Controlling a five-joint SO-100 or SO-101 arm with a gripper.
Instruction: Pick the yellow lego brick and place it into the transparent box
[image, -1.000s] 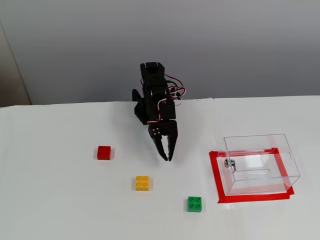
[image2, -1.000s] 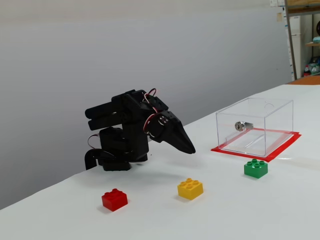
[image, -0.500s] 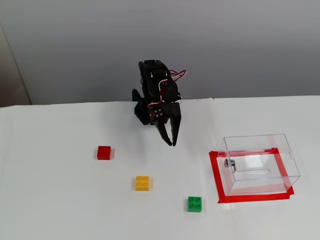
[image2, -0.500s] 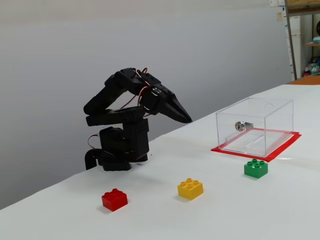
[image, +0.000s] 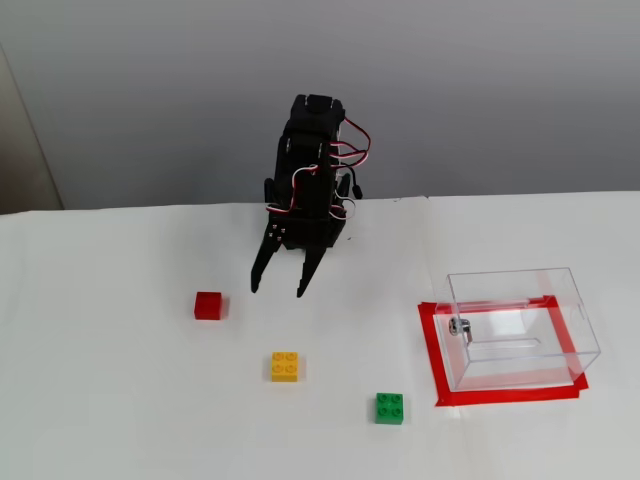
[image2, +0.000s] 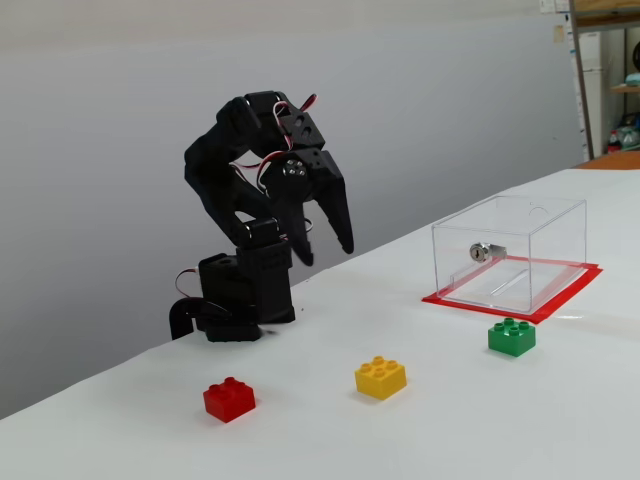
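Gripper (image: 278, 288) hangs above the table (image: 120, 400), fingers spread apart, holding nothing. Yellow brick (image: 285, 366) sits on the table at 6 o'clock from the fingertips in a fixed view, clear of them (studs up). Red brick (image: 209, 305) at its 10 o'clock, green brick (image: 390, 407) at its 4. Clear box (image: 520, 325) stands at 3 o'clock inside a red tape outline (image: 432, 350), nothing visible in it.

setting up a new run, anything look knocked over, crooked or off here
Nothing stands out. The red brick, yellow lego brick and green brick each sit flat, studs up, apart from one another. The transparent box stands upright inside its red tape outline, and the gripper hangs open above the table.
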